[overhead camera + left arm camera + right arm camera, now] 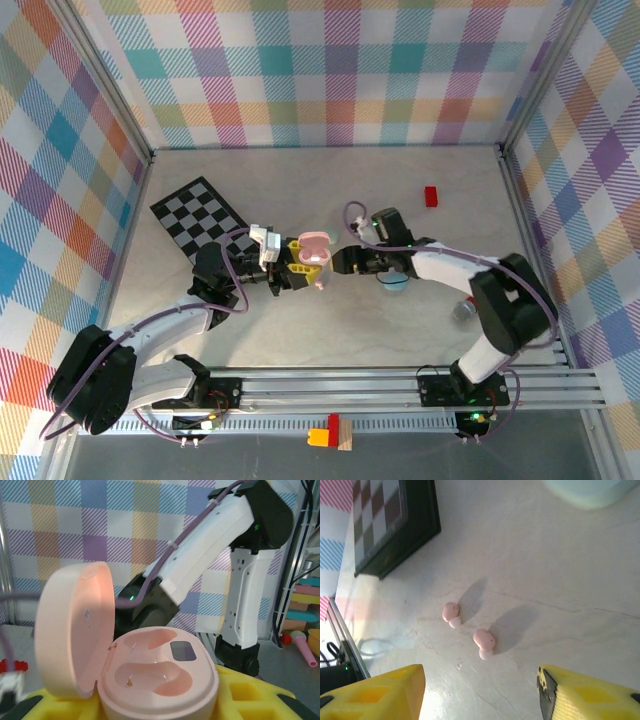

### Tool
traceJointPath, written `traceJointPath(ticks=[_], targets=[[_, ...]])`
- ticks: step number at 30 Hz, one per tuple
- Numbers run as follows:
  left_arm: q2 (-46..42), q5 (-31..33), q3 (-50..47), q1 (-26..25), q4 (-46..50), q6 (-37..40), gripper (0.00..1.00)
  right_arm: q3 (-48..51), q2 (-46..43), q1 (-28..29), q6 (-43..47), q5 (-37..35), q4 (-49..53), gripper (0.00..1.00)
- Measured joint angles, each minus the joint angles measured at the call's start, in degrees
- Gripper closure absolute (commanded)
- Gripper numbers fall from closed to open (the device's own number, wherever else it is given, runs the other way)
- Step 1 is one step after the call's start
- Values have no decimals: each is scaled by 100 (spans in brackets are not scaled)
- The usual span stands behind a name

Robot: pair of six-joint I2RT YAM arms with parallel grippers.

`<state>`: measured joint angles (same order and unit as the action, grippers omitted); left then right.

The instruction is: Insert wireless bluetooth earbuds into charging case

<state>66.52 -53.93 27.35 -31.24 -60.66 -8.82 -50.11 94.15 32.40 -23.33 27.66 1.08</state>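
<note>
the right gripper (481,682) stands well open, with nothing between its yellow fingers (380,695). the gap frames bare table (545,580). just ahead of that gap lie the two pink earbuds, near each other but apart. in the right wrist view the nearer earbud (484,641) sits about midway across the gap. the farther earbud (451,615) lies a little beyond it, toward the left-hand finger, so the pair runs on a slant. each lies on its side, rounded body away from the gripper and paler tip toward it. the long axis therefore crosses the line along which the fingers would close, and a pinch would likely take the narrow width.

the left gripper (298,268) is clamped on the pink charging case (160,680), lid swung up and both wells empty. in the top view the case is just beside the right gripper. the right arm is free and nearer, so the pick looks to be its job, the nearer earbud first.
</note>
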Motion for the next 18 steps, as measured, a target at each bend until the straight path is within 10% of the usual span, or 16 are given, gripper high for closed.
traceJointPath(ticks=[18], targets=[[7,-48,-66,68,-269,-188,62,-1108,1606,525,175,256,50,47]])
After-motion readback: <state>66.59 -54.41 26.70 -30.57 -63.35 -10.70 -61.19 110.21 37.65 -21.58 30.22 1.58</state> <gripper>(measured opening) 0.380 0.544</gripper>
